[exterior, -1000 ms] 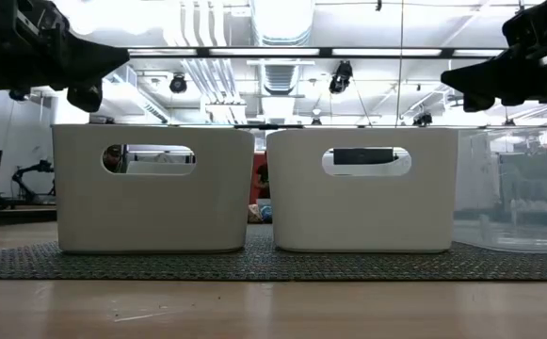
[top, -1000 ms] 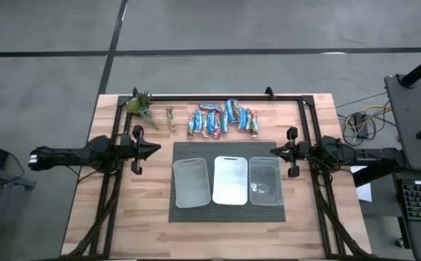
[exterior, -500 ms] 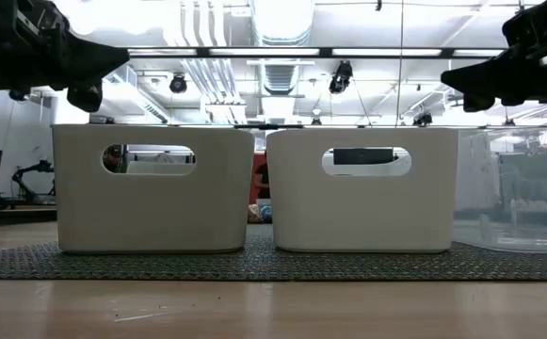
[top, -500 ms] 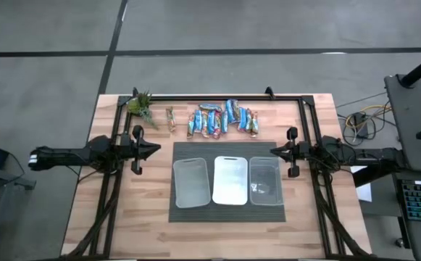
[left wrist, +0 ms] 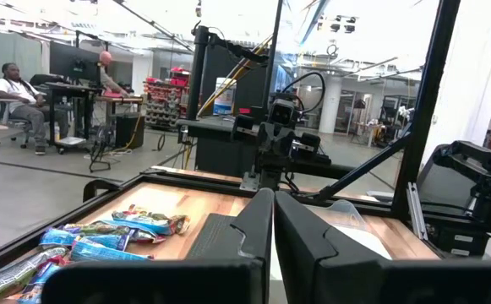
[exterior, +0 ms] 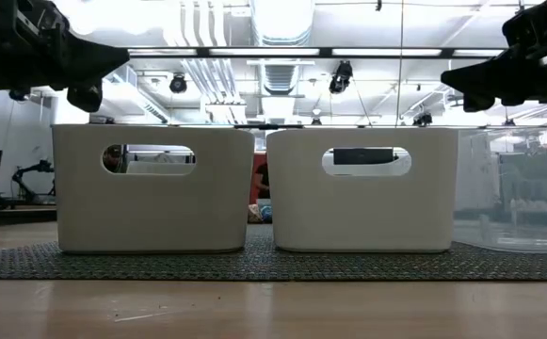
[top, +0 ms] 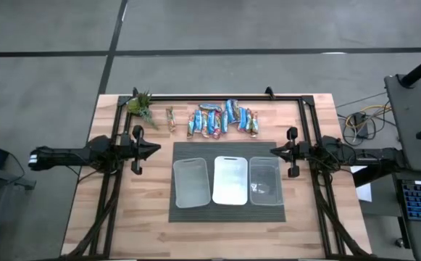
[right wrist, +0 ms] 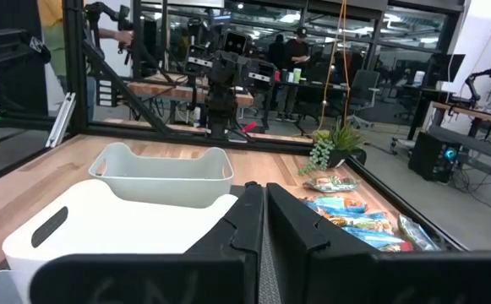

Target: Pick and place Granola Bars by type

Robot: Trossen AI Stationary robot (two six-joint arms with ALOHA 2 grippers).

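Observation:
The granola bars lie in a loose heap on the wood near the table's far edge; blue, blue-and-red and brown wrappers mix, and one brown bar lies apart to the left. They also show in the left wrist view as granola bars and in the right wrist view as granola bars. My left gripper hovers shut above the table left of the bins. My right gripper hovers shut to the bins' right. Neither touches anything.
Three bins stand side by side on a dark mat: a white bin, a white bin and a clear bin. A small green plant sits at the far left corner. A black frame borders the table.

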